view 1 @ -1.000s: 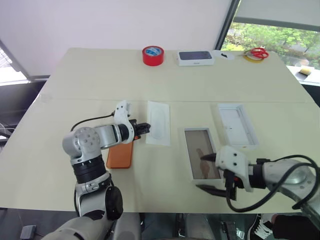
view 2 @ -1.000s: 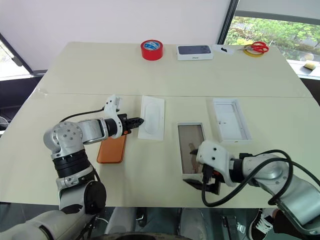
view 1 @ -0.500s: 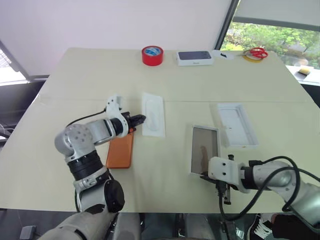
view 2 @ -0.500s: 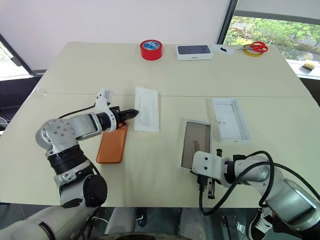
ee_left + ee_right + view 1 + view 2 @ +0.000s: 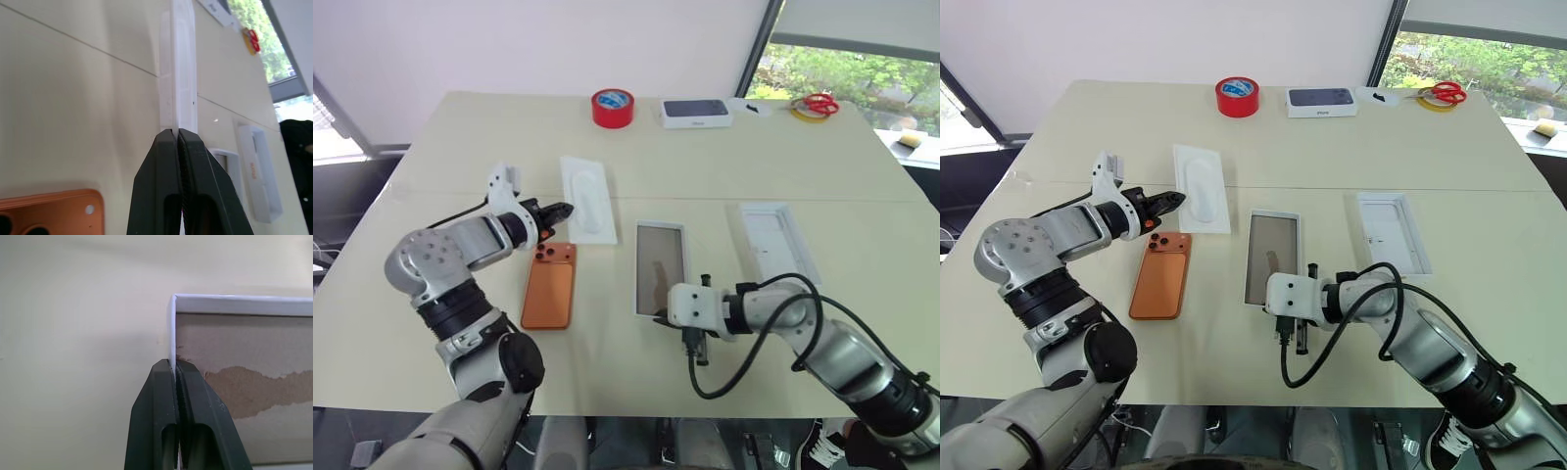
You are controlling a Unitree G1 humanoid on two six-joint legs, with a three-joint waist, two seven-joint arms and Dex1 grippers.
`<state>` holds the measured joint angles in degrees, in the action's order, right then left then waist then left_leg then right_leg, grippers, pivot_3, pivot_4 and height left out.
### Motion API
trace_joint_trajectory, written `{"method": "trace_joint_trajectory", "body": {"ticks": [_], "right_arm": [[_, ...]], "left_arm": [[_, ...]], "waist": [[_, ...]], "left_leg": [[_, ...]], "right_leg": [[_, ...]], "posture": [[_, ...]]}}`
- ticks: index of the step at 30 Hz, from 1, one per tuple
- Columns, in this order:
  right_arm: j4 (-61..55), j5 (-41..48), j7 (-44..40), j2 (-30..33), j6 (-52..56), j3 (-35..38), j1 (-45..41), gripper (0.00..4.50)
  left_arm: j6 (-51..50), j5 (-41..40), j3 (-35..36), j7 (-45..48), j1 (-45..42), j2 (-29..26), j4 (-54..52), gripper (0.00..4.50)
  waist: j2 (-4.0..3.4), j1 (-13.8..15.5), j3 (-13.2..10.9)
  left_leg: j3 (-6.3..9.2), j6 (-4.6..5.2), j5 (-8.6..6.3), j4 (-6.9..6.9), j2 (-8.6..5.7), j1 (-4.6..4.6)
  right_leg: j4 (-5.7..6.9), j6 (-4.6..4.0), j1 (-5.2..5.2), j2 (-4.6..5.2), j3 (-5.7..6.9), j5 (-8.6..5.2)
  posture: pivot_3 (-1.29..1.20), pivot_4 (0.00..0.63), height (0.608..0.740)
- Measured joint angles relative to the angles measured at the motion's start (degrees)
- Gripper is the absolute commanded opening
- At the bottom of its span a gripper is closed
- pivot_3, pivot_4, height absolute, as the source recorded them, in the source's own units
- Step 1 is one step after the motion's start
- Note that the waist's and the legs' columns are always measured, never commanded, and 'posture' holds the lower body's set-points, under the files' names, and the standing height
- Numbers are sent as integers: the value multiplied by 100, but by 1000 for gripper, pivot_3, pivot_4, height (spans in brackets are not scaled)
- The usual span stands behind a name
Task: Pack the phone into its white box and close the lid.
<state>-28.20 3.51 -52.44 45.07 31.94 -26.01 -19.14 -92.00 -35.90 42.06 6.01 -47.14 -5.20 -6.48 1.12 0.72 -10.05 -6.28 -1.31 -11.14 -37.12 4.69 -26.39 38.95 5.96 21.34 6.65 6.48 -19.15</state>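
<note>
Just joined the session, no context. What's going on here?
The robot is setting up to box a phone. Its right gripper is shut on the rim of the white box at a near corner, the tray lying open beside the phone. Its left gripper is shut on the edge of a white moulded insert beyond the phone. The phone lies back-up on the table, not boxed. The lid lies open-side up to the right.

Office: plain table (image 5: 724, 157), big window (image 5: 842, 69), blank wall.
</note>
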Motion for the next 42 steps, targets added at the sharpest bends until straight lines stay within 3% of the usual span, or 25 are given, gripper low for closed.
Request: {"method": "trace_joint_trajectory", "body": {"ticks": [4,13,20,24,28,30,36,42], "right_arm": [[-37,207,112,-99,103,519,149,2871],[-409,1204,280,87,497,2957,1405,2871],[-402,1197,413,140,365,3132,1623,2871],[-396,1160,521,106,298,3006,1528,2947],[-284,1119,635,93,254,2874,1317,2947],[-179,1113,732,63,264,2862,1126,2947],[57,962,1062,-209,410,2457,528,64],[350,485,1445,-816,612,1459,-219,64]], "left_arm": [[0,-457,-67,-17,192,167,-192,0],[-1,-1959,-938,-670,1344,751,-644,0],[0,-2857,-1518,-1541,1785,850,-775,0],[0,-3295,-1600,-1872,1890,831,-774,1434],[1,-3508,-1624,-2114,1856,711,-760,3385],[9,-3620,-1593,-2133,1783,592,-750,3385],[386,-3804,-1649,-1840,1661,-242,-682,3456],[1659,-2696,-2575,-106,1917,-1901,-1036,3456]], "waist": [[0,4,0],[1,2,0],[-1,-4,2],[-1,6,2],[-1,4,2],[0,3,1],[-1,-27,2],[-6,-15,4]], "left_leg": [[0,0,0,0,0,0],[2,13,-8,0,0,4],[3,18,-11,0,-1,7],[4,18,-10,0,-1,7],[4,17,-10,0,-2,7],[4,14,-8,0,-2,6],[1,2,-1,3,0,7],[-10,-3,0,7,0,5]], "right_leg": [[1,0,0,1,-1,0],[0,-1,-6,1,-2,0],[1,-1,-7,0,-4,0],[1,-1,-8,0,-4,0],[1,-1,-7,1,-3,0],[0,-1,-7,1,-3,0],[4,-2,0,-3,-4,0],[0,-3,6,-2,-5,0]], "posture": [[0,150,730],[0,150,730],[0,150,730],[0,150,730],[0,150,730],[0,150,730],[0,150,730],[0,150,730]]}}
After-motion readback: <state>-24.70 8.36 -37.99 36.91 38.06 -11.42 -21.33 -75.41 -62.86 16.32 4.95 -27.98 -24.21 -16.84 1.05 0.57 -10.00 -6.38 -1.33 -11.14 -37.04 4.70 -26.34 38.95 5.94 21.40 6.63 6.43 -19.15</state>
